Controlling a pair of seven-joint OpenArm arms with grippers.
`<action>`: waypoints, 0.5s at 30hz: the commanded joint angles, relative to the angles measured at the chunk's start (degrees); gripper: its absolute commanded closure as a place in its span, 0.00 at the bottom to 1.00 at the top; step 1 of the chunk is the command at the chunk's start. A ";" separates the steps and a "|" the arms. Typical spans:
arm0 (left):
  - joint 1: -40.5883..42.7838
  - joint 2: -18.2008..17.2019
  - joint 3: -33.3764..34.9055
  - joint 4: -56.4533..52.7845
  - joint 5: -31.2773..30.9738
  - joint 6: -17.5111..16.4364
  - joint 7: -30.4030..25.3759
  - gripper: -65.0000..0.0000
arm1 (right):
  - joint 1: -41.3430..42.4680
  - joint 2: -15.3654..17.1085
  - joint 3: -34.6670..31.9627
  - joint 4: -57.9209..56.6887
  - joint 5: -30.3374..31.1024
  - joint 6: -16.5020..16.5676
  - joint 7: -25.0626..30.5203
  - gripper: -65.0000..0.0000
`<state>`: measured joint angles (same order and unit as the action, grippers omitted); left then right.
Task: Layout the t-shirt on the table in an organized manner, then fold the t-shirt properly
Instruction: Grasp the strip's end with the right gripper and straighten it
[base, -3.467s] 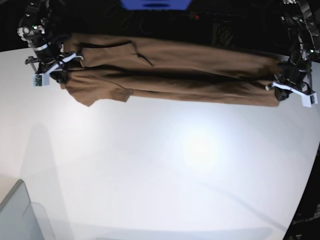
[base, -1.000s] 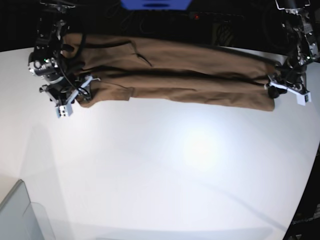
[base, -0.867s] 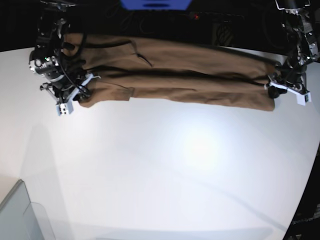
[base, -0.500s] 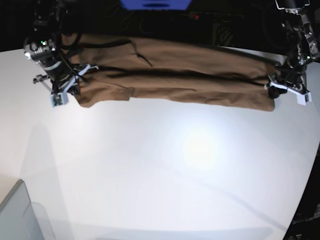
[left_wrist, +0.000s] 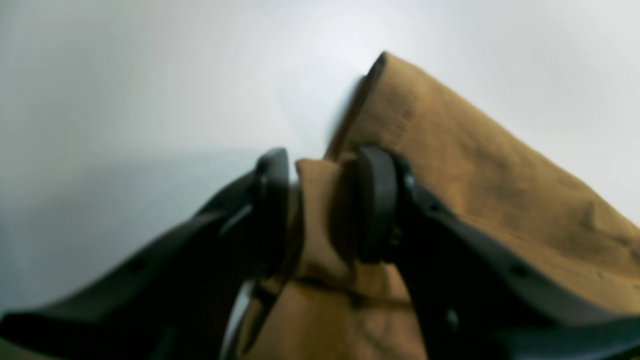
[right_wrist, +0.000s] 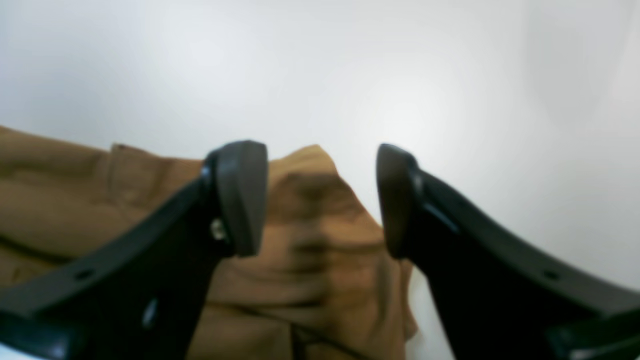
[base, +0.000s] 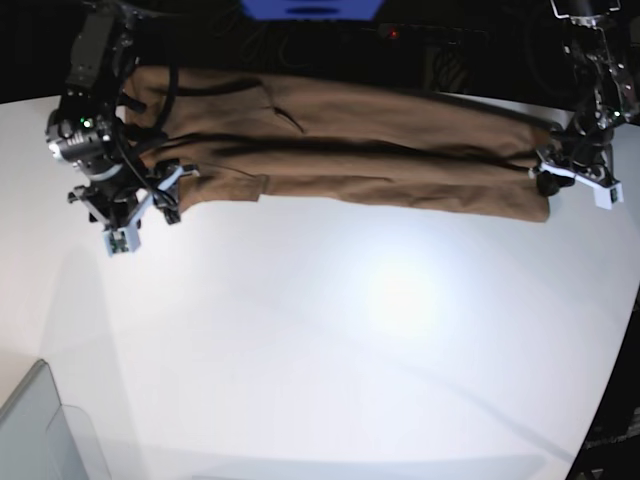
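We've got the t-shirt (base: 380, 150) stretched along the table's (base: 330, 340) far edge; left gripper (left_wrist: 320, 205) jaws stand part open around a fold, right gripper (right_wrist: 320, 200) jaws spread, holding nothing.

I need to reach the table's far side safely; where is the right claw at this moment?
In the base view the right claw is at the far left, open over the t-shirt end, above the table.

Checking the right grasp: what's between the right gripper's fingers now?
In the right wrist view the right gripper stands open over a bunched end of the t-shirt. Cloth fills the gap's left part; bare table shows beyond.
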<state>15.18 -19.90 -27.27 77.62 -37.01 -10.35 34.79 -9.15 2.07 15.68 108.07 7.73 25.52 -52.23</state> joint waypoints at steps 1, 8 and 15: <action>1.13 -0.19 0.15 -0.48 1.63 1.43 4.47 0.64 | 1.45 0.44 0.19 -0.77 0.32 -0.16 0.58 0.43; 1.04 -0.19 0.15 -0.31 1.63 1.43 4.47 0.64 | 3.74 1.41 -0.17 -8.69 0.41 -0.16 0.14 0.43; 0.60 -0.19 0.15 -0.57 1.63 1.43 4.47 0.64 | 2.42 1.23 -0.17 -9.65 0.58 0.02 0.23 0.91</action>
<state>15.18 -19.92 -27.27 77.67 -37.15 -10.35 34.87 -7.09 2.98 15.40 97.54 7.92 25.50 -52.93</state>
